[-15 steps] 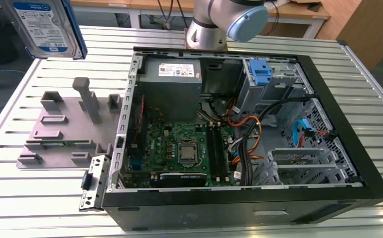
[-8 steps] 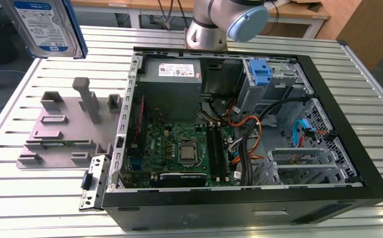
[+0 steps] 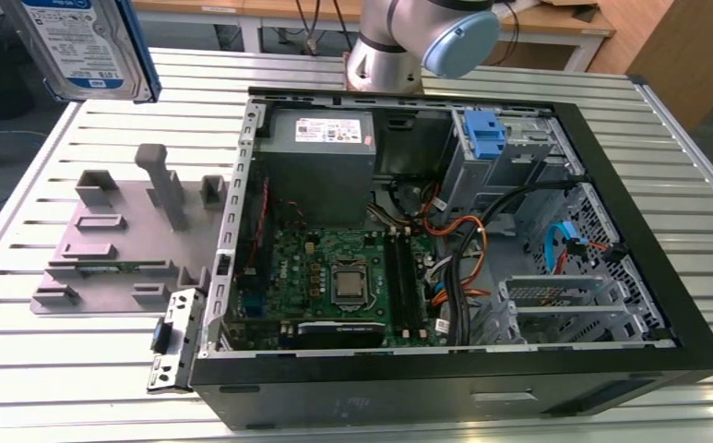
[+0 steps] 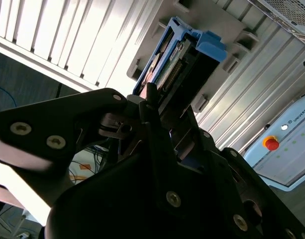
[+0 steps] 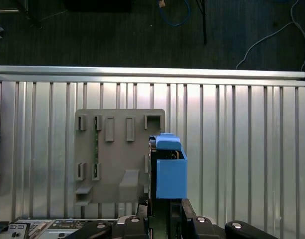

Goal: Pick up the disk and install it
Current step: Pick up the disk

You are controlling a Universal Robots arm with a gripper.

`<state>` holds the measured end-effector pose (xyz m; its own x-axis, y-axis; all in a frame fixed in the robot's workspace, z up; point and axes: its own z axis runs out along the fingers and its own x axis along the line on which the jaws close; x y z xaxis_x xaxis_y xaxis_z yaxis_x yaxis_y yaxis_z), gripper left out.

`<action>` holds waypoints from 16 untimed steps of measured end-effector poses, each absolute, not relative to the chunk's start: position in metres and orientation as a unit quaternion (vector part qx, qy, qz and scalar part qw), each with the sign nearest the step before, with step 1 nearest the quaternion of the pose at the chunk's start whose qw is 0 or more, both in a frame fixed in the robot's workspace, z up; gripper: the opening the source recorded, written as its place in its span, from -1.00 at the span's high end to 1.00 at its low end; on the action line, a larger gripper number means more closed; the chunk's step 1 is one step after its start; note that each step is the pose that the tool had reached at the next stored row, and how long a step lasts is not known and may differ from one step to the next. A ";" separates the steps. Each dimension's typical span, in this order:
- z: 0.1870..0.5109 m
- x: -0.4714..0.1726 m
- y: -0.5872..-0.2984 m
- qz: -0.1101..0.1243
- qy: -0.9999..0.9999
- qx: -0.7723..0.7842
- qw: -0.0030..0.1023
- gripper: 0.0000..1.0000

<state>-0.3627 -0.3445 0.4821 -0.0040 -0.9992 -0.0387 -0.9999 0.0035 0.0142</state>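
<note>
- Clenching the disk [image 4: 179,64] by one end, the pincer [image 4: 159,112] holds it in the air over the edge of the grey fixture plate [image 5: 120,149].
- The plate lies on the slatted table [image 5: 242,149], its posts standing upright.
- Just beside the plate sits the open computer case [image 3: 455,378], with cables [image 3: 455,240] crossing its inside and a blue bracket [image 3: 485,134] in a bay.
</note>
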 end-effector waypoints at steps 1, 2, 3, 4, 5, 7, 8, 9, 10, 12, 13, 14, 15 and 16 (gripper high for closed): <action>0.482 -0.363 -0.344 0.019 0.708 -0.706 0.009 0.30; 0.482 -0.363 -0.344 0.019 0.708 -0.706 0.009 0.30; 0.482 -0.363 -0.344 0.019 0.708 -0.706 0.009 0.30; 0.482 -0.363 -0.344 0.019 0.708 -0.706 0.009 0.30; 0.482 -0.363 -0.344 0.019 0.708 -0.706 0.009 0.30; 0.482 -0.362 -0.344 0.019 0.708 -0.706 0.009 0.30; 0.482 -0.361 -0.344 0.019 0.708 -0.706 0.009 0.30; 0.482 -0.360 -0.344 0.019 0.708 -0.706 0.009 0.30; 0.482 -0.359 -0.344 0.019 0.708 -0.706 0.009 0.30; 0.482 -0.357 -0.344 0.019 0.708 -0.706 0.009 0.30; 0.482 -0.356 -0.344 0.019 0.708 -0.706 0.009 0.30; 0.482 -0.354 -0.344 0.019 0.708 -0.706 0.009 0.30; 0.482 -0.353 -0.344 0.019 0.708 -0.706 0.009 0.30; 0.482 -0.351 -0.344 0.019 0.708 -0.706 0.009 0.30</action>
<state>-0.3514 -0.3445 0.4822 -0.0040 -0.9992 -0.0388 -0.9999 0.0035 0.0141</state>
